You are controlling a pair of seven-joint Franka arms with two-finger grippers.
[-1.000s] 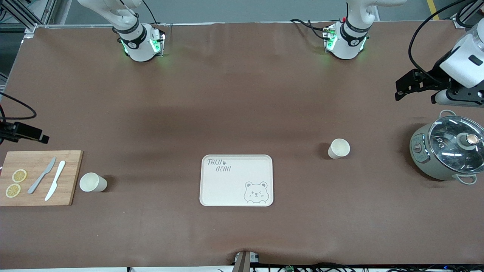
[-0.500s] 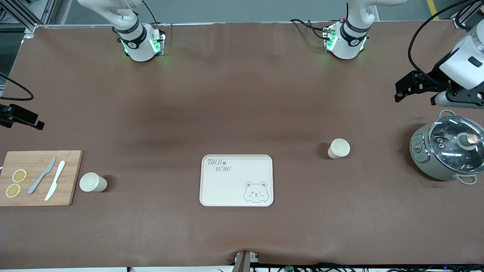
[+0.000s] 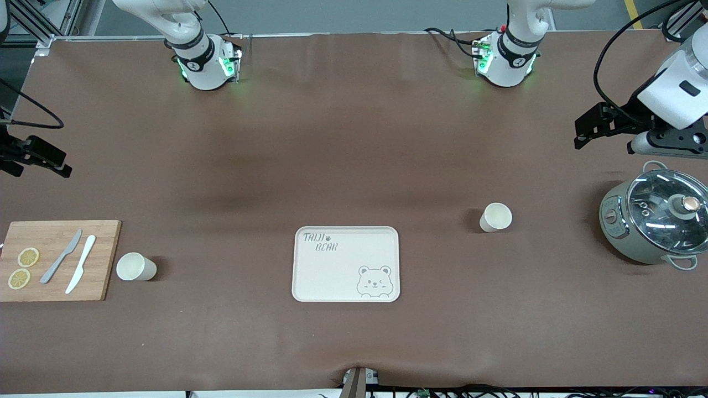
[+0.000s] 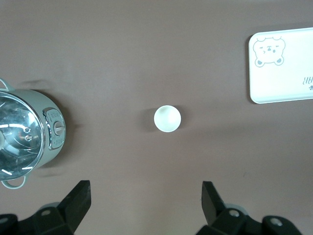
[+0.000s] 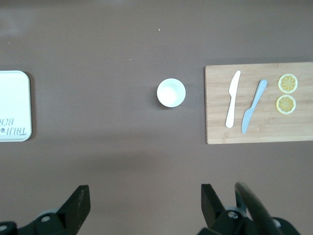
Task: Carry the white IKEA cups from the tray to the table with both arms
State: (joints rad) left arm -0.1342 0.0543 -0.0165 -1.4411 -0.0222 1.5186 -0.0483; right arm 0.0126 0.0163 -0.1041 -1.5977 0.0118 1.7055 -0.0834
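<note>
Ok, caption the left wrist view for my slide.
Open left end effector above a white cup, between pot and tray.

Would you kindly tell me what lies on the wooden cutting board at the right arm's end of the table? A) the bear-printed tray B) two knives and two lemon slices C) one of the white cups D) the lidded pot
B: the cutting board carries a grey knife, a white knife and two lemon slices, while the nearest white cup stands on the table beside it.
</note>
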